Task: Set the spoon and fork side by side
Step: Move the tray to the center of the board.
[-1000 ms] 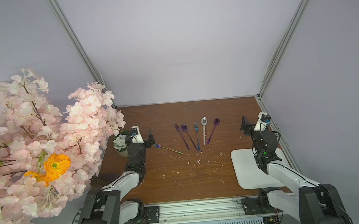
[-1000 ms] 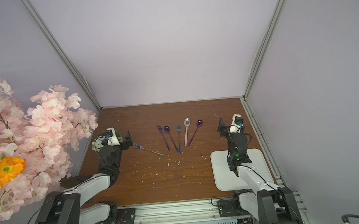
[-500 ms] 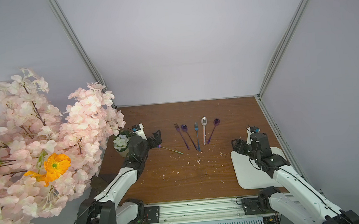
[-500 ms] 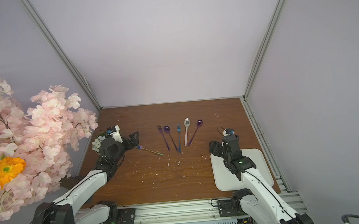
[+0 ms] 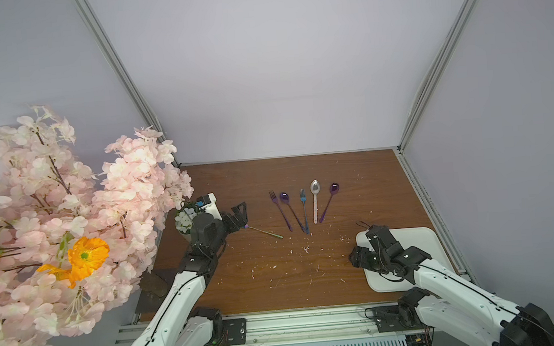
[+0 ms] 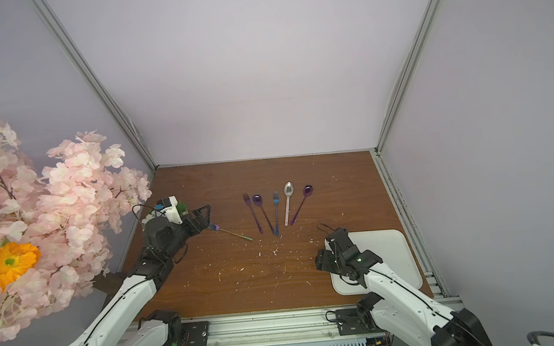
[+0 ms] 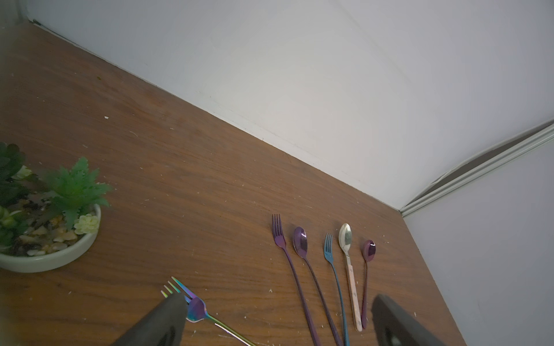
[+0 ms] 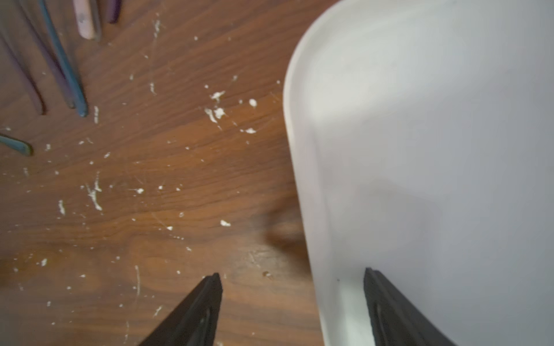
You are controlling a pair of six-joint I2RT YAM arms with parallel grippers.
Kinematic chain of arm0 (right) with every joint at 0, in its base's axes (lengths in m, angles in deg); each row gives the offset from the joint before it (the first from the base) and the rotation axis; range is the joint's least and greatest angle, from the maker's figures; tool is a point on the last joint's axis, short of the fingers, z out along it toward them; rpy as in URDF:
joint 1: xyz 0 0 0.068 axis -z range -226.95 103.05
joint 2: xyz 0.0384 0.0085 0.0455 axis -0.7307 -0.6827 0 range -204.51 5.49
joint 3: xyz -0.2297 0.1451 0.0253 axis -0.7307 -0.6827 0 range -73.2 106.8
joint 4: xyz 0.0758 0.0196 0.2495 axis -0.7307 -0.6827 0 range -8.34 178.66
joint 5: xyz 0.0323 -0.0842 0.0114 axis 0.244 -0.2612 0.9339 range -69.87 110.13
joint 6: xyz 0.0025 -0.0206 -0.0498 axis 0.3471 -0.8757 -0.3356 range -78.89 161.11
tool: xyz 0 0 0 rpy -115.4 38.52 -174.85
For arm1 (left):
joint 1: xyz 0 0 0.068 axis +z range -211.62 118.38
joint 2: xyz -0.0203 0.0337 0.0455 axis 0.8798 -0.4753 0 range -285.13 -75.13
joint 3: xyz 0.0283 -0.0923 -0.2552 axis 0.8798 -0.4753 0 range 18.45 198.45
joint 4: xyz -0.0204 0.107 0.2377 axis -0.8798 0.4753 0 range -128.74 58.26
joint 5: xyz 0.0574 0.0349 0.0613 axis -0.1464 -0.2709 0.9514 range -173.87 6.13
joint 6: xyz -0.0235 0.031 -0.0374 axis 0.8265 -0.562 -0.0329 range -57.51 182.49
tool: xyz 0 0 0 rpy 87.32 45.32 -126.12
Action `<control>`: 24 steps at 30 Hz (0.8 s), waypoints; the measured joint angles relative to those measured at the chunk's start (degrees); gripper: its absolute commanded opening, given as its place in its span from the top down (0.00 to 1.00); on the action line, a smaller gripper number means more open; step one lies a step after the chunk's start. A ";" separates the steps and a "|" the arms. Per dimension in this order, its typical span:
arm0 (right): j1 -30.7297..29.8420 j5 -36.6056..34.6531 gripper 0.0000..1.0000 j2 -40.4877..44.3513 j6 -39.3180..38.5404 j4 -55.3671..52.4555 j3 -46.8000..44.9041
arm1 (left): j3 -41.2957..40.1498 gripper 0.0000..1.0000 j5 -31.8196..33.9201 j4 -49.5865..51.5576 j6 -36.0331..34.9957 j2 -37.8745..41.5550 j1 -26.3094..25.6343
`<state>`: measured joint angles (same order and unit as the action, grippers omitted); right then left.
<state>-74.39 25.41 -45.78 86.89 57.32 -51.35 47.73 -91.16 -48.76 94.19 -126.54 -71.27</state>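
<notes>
I count three forks [image 5: 281,212] [image 5: 304,212] [image 5: 264,231], three spoons [image 5: 293,213] [image 5: 315,204] [image 5: 328,204], one white tray [image 5: 419,240] and one potted plant [image 5: 182,222] on my counter [image 5: 252,182] right now.

Lone fork [image 5: 263,231] lies left of cutlery row [image 5: 304,209].

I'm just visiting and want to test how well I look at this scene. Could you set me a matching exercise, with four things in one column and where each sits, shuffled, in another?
Things
1. rainbow fork
2. silver spoon
3. white tray
4. plant bowl

Places
A. beside the pink blossoms, left of all the cutlery
B. in the cutlery row, between the blue fork and a purple spoon
C. lying alone, its head at the open left gripper
D. below the partly shut right gripper, which straddles its edge

Pairs: 1-C, 2-B, 3-D, 4-A
</notes>
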 measured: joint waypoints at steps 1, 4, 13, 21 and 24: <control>-1.18 0.55 0.23 -0.76 0.24 1.57 -0.13 | 0.07 0.01 0.31 0.59 0.02 0.57 0.00; -5.55 2.23 0.23 -3.28 2.10 6.73 -0.17 | 0.07 0.02 1.64 2.25 0.11 2.29 0.00; -20.63 9.68 0.21 -21.73 9.84 29.33 5.05 | 0.07 0.01 4.96 4.92 0.22 5.73 0.00; -28.52 15.98 0.20 -36.89 10.25 35.71 16.02 | 0.09 0.01 3.89 5.11 0.24 4.96 0.00; -27.12 16.17 0.21 -34.62 9.66 32.20 15.89 | 0.50 0.02 3.19 5.60 0.24 4.02 0.00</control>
<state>-101.51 41.59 -80.40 96.55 89.52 -35.46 48.23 -87.97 -43.17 94.43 -122.52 -71.27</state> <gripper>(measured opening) 0.798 0.985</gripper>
